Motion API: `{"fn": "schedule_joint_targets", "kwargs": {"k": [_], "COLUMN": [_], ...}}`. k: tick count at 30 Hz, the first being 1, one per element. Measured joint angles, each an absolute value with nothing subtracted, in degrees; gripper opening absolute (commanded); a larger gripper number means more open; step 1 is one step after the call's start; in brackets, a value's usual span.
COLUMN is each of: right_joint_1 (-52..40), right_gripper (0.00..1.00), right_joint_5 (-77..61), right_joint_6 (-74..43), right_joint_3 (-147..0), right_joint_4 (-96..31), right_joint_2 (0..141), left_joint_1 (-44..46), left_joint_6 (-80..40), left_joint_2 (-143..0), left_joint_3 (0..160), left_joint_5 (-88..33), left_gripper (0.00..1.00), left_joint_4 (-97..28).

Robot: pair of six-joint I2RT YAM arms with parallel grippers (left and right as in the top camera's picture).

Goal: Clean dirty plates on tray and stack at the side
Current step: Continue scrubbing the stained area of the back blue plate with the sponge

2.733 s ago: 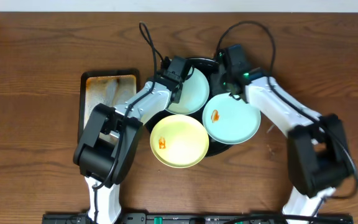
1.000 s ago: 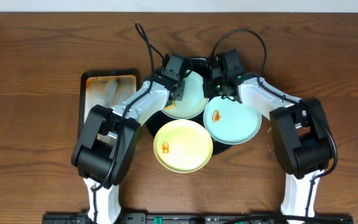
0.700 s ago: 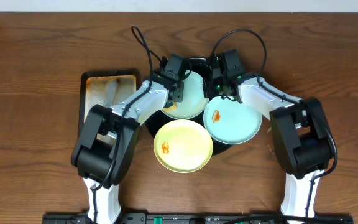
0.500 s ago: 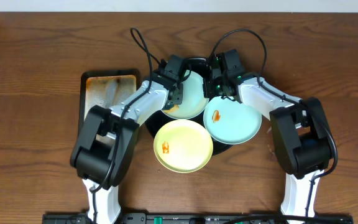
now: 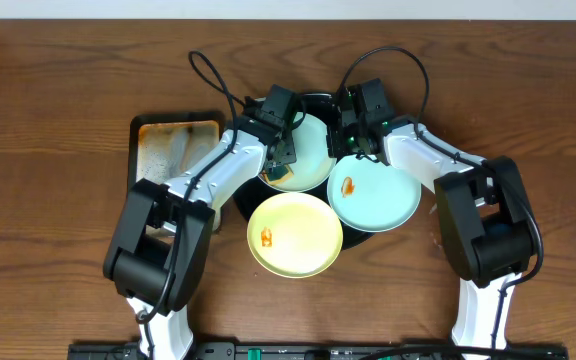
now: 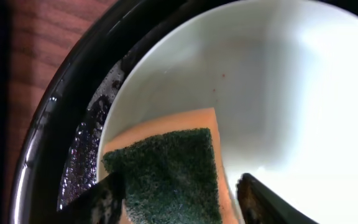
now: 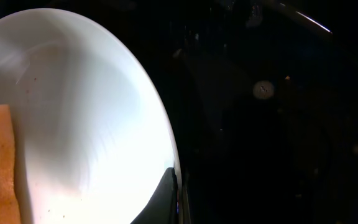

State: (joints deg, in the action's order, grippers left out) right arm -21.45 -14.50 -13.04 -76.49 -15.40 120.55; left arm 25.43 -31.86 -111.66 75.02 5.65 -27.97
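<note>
Far left on the brown wooden surface (image 5: pixel 58 90), a small rectangular rust-stained tray (image 5: pixel 173 150); just right of it, the large round glossy black tray (image 5: pixel 320 97) with a raised rim, bearing all three plates, not yet stacked at the side; at the tray's back, the rear mint plate (image 5: pixel 313 150), pale, smooth and shiny; on that plate's left edge, lying flat, an orange sponge (image 6: pixel 166 174) with a dark green scouring face; left jaws spread wide over the sponge, one finger (image 6: pixel 107 199) at its left side, the other (image 6: pixel 260 202) clear of its right side, gripping nothing; nearer the camera's bottom edge, the yellow plate (image 5: pixel 294 234), reaching past the tray's near rim, marked with a small orange smear left of centre; further right, the right mint plate (image 5: pixel 373 196), overlapping the tray's right rim, marked with an orange smear near its upper left; right jaws pinched shut on the right-hand rim of the rear mint plate, one fingertip (image 7: pixel 165 194) over its pale inner face.
</note>
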Motion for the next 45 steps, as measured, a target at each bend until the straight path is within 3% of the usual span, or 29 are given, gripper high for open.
{"fn": "schedule_joint_targets", "kwargs": {"k": [3, 13, 27, 36, 42, 45], "right_joint_1": [-21.5, -21.5, -21.5, -21.5, -21.5, -21.5], "right_gripper": [0.01, 0.01, 0.01, 0.01, 0.01, 0.01], "right_joint_5": [-14.5, -14.5, -14.6, -14.6, -14.6, -14.6], "right_joint_6": [-13.0, -13.0, -13.0, -13.0, -13.0, -13.1], "right_joint_3": [-76.5, -76.5, -76.6, -76.6, -76.6, -76.6], "right_joint_4": [-15.4, -15.5, -15.6, -15.6, -15.8, -15.8], "right_joint_2": [120.6, 120.6, 120.6, 120.6, 120.6, 120.6], "left_joint_1": [24.8, 22.9, 23.0, 23.7, 24.1, 24.1], "left_joint_6": [-34.6, -37.5, -45.7, -48.1, -47.5, -46.0], "left_joint_2": [-111.7, -109.7, -107.2, -109.6, -113.5, -113.7], "left_joint_3": [75.0, 75.0, 73.9, 73.2, 73.2, 73.2], "left_joint_5": [4.9, 1.8, 0.1, -0.6, -1.0, -1.1], "left_gripper": [0.67, 0.68, 0.60, 0.61, 0.24, 0.11], "left_joint_4": [-28.0, -28.3, -30.9, -28.6, -26.5, -26.0]}}
